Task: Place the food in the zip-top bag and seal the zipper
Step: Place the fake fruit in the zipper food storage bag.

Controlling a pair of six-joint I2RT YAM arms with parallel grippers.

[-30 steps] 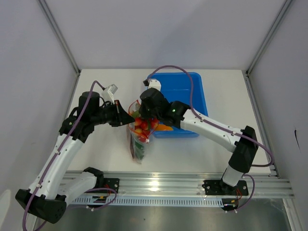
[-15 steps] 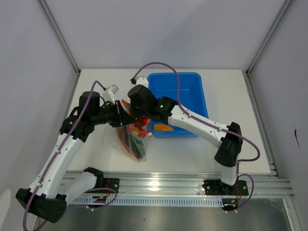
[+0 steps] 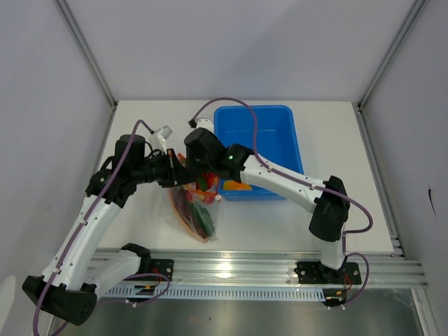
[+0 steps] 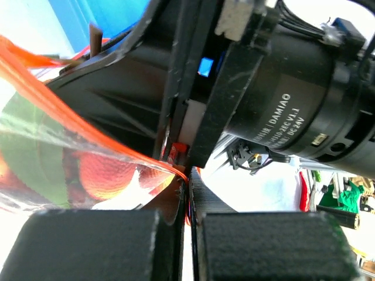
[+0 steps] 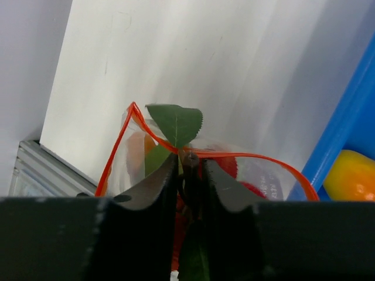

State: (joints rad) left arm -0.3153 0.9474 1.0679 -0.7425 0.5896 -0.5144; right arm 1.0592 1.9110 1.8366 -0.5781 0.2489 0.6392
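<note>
**Q:** What do I have on the left?

**A:** Item one: your left gripper (image 3: 176, 171). It is clamped flat on the left end of the zipper (image 5: 252, 155), the orange-red strip running straight into its closed pads. The jaws show no gap.

**Q:** And the bag itself?

**A:** Item two: the zip-top bag (image 3: 192, 210). It is over the table (image 3: 336, 140) between your two grippers, just left of the bin's near left corner. Its mouth is at the far end and its body trails toward the near edge. The mouth is parted in a loop. Contents seen through the plastic are red fruits (image 4: 108, 175) and green pieces. Whether the body rests on the table or hangs, I cannot tell.

**Q:** The right hand?

**A:** Item three: your right gripper (image 5: 190, 167). It is at the bag's mouth, close beside the left gripper. The jaws stand a narrow slit apart, with the stem of the green leafy bunch (image 5: 176, 123) between them. The leaf stands up just above the zipper. Whether the pads pinch that stem or only flank it, I cannot tell.

**Q:** Further right?

**A:** Item four: the blue bin (image 3: 280, 119), right of the bag. Item five: an orange-yellow piece (image 5: 351, 175), lying in the bin's near left corner, outside the bag.
</note>
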